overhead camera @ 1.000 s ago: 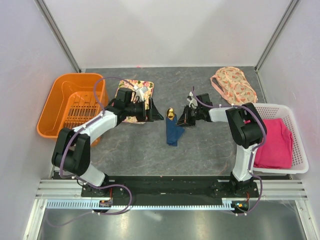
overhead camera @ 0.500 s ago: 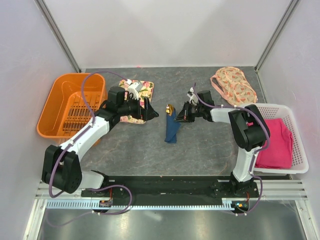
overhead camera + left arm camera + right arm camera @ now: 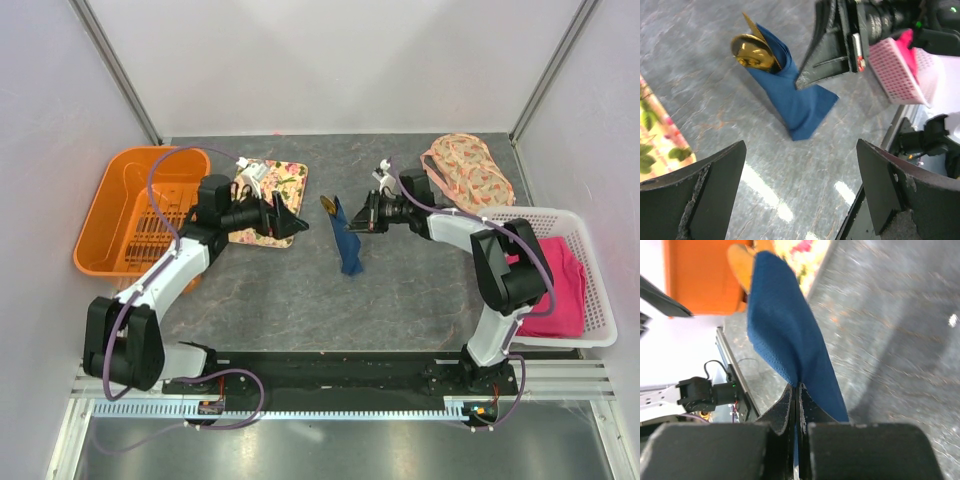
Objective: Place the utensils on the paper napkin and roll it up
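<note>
Two robot arms reach over one grey table (image 3: 420, 290). One navy paper napkin (image 3: 347, 243), rolled into a slim bundle, slants mid-table between them. The right gripper (image 3: 360, 216) is pinched tight on its side edge. The gold utensils (image 3: 754, 47) poke from the bundle's upper end: one oval spoon bowl with a second thin edge behind it. How many are wrapped inside cannot be told. The left gripper (image 3: 287, 222) hangs with its fingers spread wide, holding nothing, above one floral tray (image 3: 290, 180). There are two baskets: an orange basket (image 3: 103, 215) at left, and a white basket (image 3: 600, 300) at right holding one pink cloth (image 3: 552, 285). One floral fabric piece (image 3: 468, 172) lies at the far right.
</note>
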### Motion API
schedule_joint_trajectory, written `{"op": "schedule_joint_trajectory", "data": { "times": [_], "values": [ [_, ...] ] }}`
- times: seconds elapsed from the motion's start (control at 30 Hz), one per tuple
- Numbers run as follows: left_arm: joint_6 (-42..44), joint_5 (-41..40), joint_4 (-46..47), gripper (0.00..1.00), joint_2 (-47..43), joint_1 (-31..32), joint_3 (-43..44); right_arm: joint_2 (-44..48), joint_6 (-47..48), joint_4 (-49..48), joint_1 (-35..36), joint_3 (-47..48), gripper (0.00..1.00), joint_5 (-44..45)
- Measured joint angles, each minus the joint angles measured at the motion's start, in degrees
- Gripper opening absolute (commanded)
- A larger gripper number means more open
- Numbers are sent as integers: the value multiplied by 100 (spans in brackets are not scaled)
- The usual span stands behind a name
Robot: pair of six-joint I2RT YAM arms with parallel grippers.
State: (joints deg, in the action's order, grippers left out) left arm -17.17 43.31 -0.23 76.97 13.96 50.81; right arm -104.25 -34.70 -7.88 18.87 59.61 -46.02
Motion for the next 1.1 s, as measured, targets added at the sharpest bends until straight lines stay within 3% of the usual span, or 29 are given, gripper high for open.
{"op": "schedule_joint_trajectory", "data": {
  "times": [0.47, 1.1],
  "values": [
    [-299, 702, 1930, 98, -1067, -20, -1049, 920, 146, 568, 59, 1043, 0, -645],
    [-1543, 1493, 4400, 100, -1386, -133, -1381, 2181, 90, 669, 1029, 1458, 0, -1248]
  ]
}}
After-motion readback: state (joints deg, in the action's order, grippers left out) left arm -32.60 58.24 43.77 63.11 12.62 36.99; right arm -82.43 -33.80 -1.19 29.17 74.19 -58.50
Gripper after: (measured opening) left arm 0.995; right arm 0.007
